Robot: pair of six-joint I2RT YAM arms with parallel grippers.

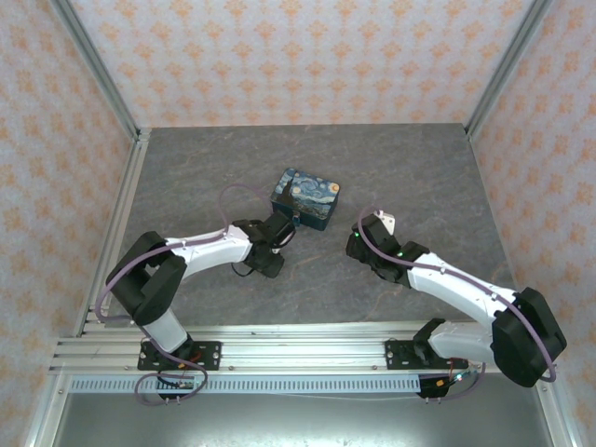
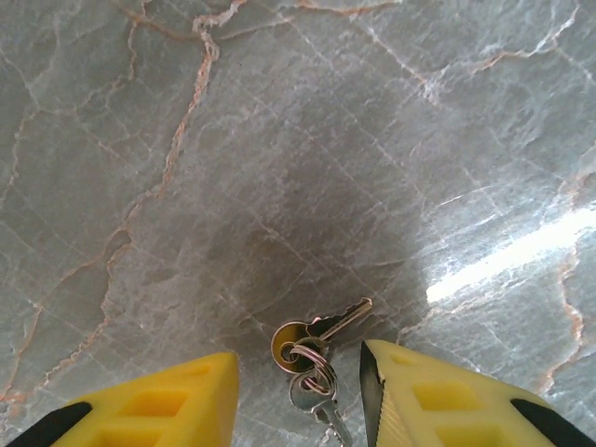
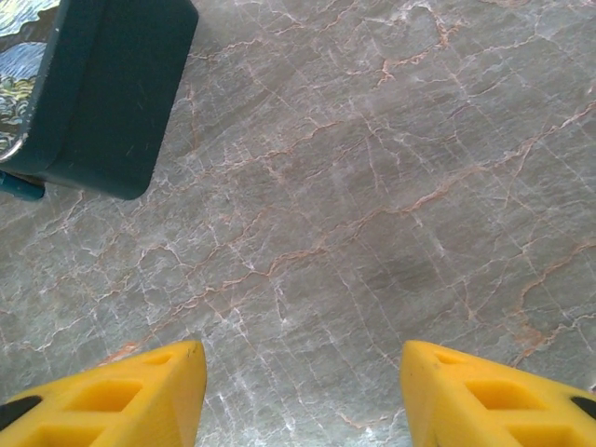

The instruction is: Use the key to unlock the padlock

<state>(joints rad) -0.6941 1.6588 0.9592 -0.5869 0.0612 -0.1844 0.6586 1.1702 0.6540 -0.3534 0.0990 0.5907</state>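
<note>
Grey marble tabletop [image 2: 279,140], small brass key [image 2: 337,319] on its ring lying flat between the left gripper [image 2: 298,382]'s spread yellow fingers. I'd drop straight down and pinch the round head, not the blade. Right gripper [image 3: 303,391] hangs partly open near the night-sky box [image 3: 93,84].

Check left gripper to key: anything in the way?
Nothing visible. The key lies flat on the bare table, on a ring with a second key, between the open fingers of the left gripper.

Key [image 2: 328,323]: small, brass-toned head, lying flat on table [image 2: 279,140], ringed to second key [image 2: 315,395].
</note>
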